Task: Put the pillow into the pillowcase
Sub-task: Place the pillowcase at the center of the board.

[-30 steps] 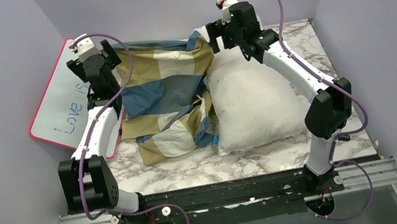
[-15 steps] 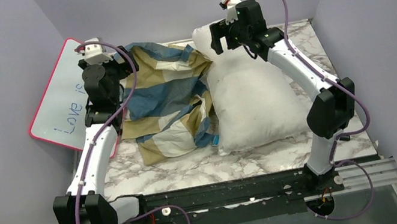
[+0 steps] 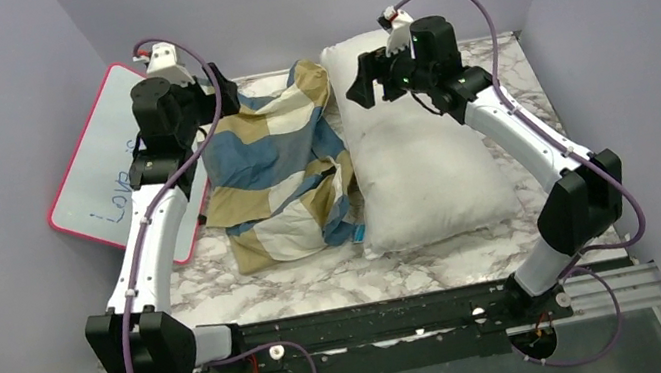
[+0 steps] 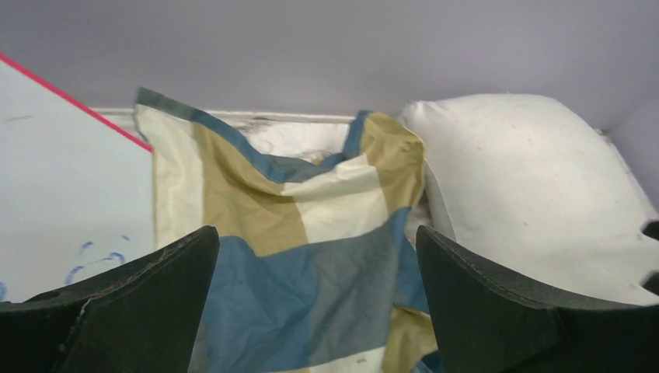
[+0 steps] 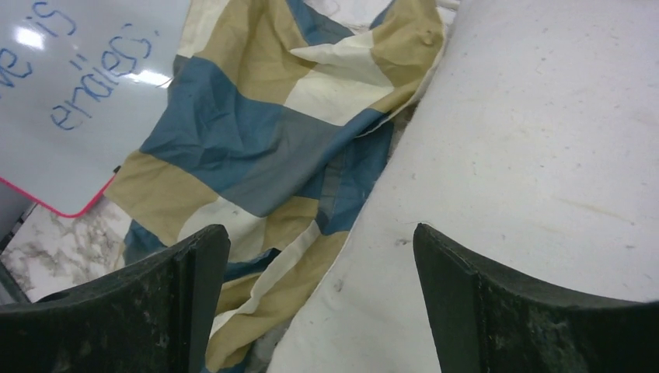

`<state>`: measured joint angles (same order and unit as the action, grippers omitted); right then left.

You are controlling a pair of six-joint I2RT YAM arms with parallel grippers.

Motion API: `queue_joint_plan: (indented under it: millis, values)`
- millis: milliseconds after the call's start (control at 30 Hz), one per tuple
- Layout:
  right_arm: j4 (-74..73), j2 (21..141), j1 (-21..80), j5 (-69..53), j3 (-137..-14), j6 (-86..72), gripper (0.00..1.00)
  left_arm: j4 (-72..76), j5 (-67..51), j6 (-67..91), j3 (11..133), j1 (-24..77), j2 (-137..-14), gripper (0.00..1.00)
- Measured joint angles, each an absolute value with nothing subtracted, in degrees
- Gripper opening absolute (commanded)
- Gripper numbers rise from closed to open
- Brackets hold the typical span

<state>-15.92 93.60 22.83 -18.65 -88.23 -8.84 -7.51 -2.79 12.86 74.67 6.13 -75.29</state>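
1. Top external view: the pillowcase (image 3: 276, 160) lies crumpled on the marble table (image 3: 323, 284), left of centre. The pillow (image 3: 424, 166) lies flat just beside it on the right, long edges touching, wholly outside the case. The left gripper (image 3: 221, 88) hangs over the case's far-left corner, and the right gripper (image 3: 366, 87) hangs over the pillow's far-left corner. A whiteboard (image 3: 94, 191) leans at the left wall.
2. Left wrist view: the fingers (image 4: 124, 303) stand wide apart with nothing between them. Checked cloth lies below, and its mouth cannot be made out.
3. Right wrist view: the fingers (image 5: 497, 303) are likewise spread and empty, straddling the line where case meets pillow.
4. Assessment: the step in hand appears to be locating the case's opening. Take a single hem layer, not both, and lift it toward the pillow. Limp cloth will likely bunch, so grip well in from the edge.
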Motion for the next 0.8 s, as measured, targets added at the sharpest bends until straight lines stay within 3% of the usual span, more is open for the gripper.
queue_joint_plan:
  millis: [100,367,567,667,767,800]
  values:
    - [-17.02,93.62,22.81,-14.66,-88.38,-8.97,1.00,-9.58,-7.75,14.15,74.52,6.13,-74.98,0.94]
    - [-18.46,94.83,22.74,3.55,-89.01,-5.06,1.00,-12.67,-18.50,16.27,61.60,7.49,-67.88,0.95]
    - [-19.42,104.84,21.85,9.61,-94.32,-1.41,0.99,-13.41,-21.47,15.05,52.05,10.68,-57.67,0.99]
    - [-19.31,110.24,21.65,9.54,-95.22,0.54,0.78,-12.80,-22.39,14.24,48.16,11.51,-54.00,0.98]
    - [-19.20,115.11,21.63,8.36,-97.54,3.90,0.16,-12.51,-22.61,13.63,43.62,11.64,-51.96,0.99]
    - [-19.42,116.25,21.63,7.88,-98.74,5.52,0.06,-12.69,-22.55,13.34,42.28,11.66,-51.59,0.99]
